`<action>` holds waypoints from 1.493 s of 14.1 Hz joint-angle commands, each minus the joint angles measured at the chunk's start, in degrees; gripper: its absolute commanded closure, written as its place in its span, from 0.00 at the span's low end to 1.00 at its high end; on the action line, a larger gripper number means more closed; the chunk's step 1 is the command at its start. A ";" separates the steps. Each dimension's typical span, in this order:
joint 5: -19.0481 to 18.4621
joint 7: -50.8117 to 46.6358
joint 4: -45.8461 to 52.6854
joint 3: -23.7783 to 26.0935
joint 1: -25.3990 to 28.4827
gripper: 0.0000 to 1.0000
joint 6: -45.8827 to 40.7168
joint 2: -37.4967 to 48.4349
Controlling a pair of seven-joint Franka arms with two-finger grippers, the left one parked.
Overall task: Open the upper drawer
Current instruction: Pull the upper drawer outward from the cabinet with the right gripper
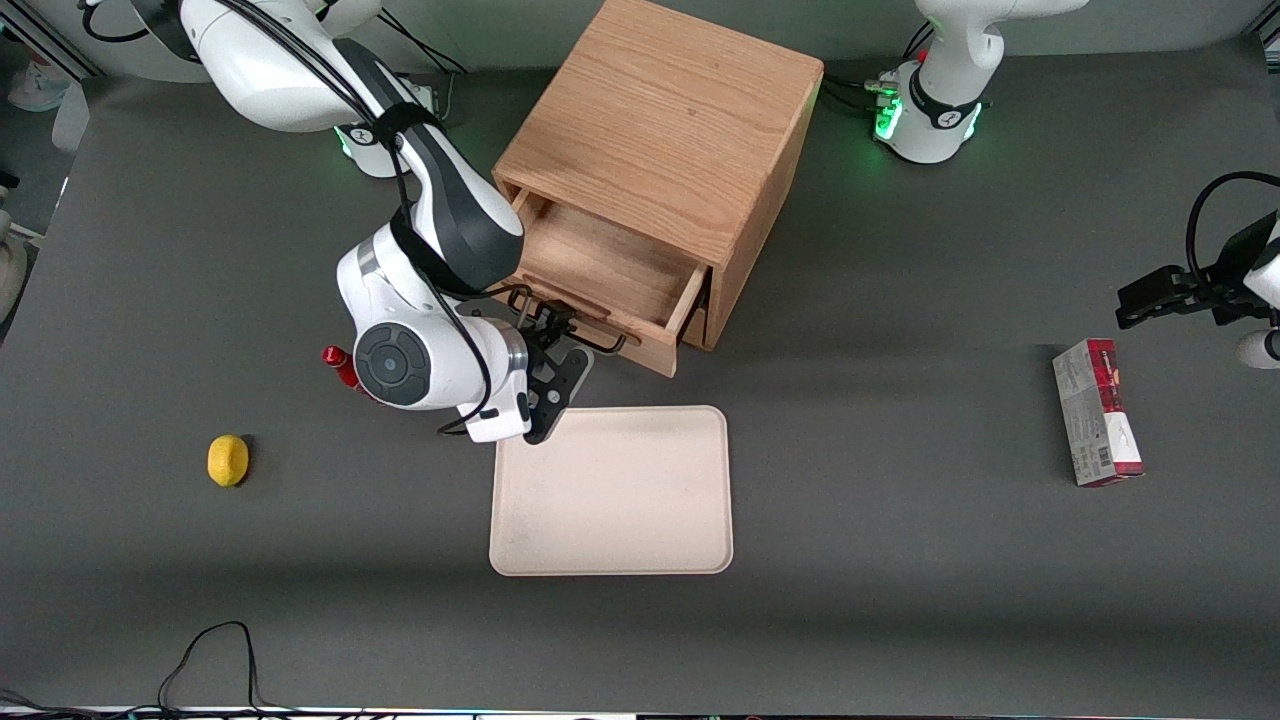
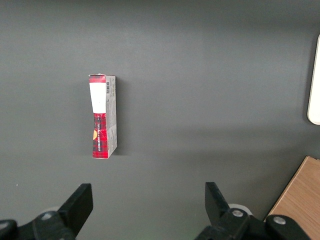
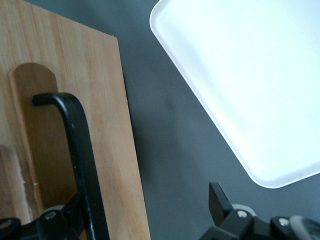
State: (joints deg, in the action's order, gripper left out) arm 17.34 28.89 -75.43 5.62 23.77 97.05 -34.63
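The oak cabinet (image 1: pixel 660 110) stands at the back middle of the table. Its upper drawer (image 1: pixel 600 270) is pulled out, and the bare wooden box inside shows. My right gripper (image 1: pixel 553 338) sits at the drawer front, right at the thin black wire handle (image 1: pixel 600 340). In the right wrist view the handle (image 3: pixel 75 145) runs along the light wood front (image 3: pixel 107 125). The gripper (image 3: pixel 145 207) is open, fingers wide apart. The handle lies close against one finger, while the other fingertip (image 3: pixel 217 197) hangs over the grey table, clear of the drawer.
A cream tray (image 1: pixel 610 490) (image 3: pixel 240 75) lies just nearer the front camera than the drawer. A yellow lemon (image 1: pixel 228 460) and a red item (image 1: pixel 338 362), half hidden by the arm, lie toward the working arm's end. A red and white box (image 1: pixel 1095 412) (image 2: pixel 102 116) lies toward the parked arm's end.
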 commanded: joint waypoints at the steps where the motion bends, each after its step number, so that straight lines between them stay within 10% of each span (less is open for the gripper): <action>1: 0.77 1.34 2.74 0.09 -0.48 0.00 0.77 -1.75; 21: 0.59 2.13 9.95 0.09 -6.46 0.00 2.53 -5.53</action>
State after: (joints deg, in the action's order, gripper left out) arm 17.34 29.04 -67.36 5.58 18.37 99.39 -39.20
